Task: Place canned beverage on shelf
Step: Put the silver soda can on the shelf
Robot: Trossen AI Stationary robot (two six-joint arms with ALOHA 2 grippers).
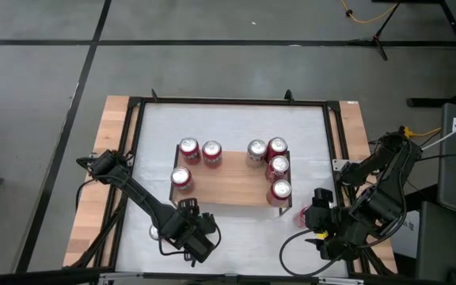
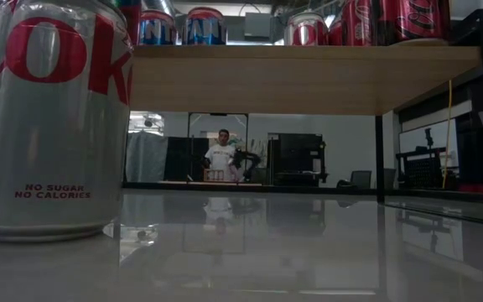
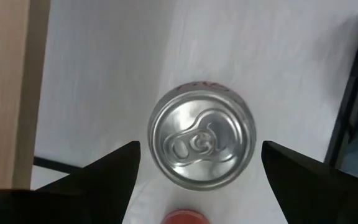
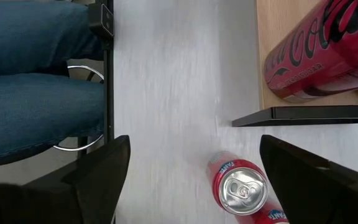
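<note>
While seven cans already stand on the shelf (image 1: 232,180) at the middle of the table (image 1: 236,119), two more wait on the white top near its front edge, and each arm hangs above one of them. Three of the shelved cans (image 1: 188,148) cluster toward the plank's ten o'clock corner and four run down its three o'clock side, which leaves bare wood through the middle, likely the room meant for what is left. At about seven o'clock from the shelf, the left end effector (image 3: 197,165) points straight down with its fingers spread wide on either side of a silver can (image 3: 202,138), not touching it; that straddling pose suits a drop onto the can's sides. At about four o'clock from the shelf, the right end effector (image 4: 194,171) likewise hangs wide and empty over a red can (image 4: 238,185) standing just beside the shelf's corner leg. A seated person's knees (image 4: 36,93) show beyond the table's edge.
</note>
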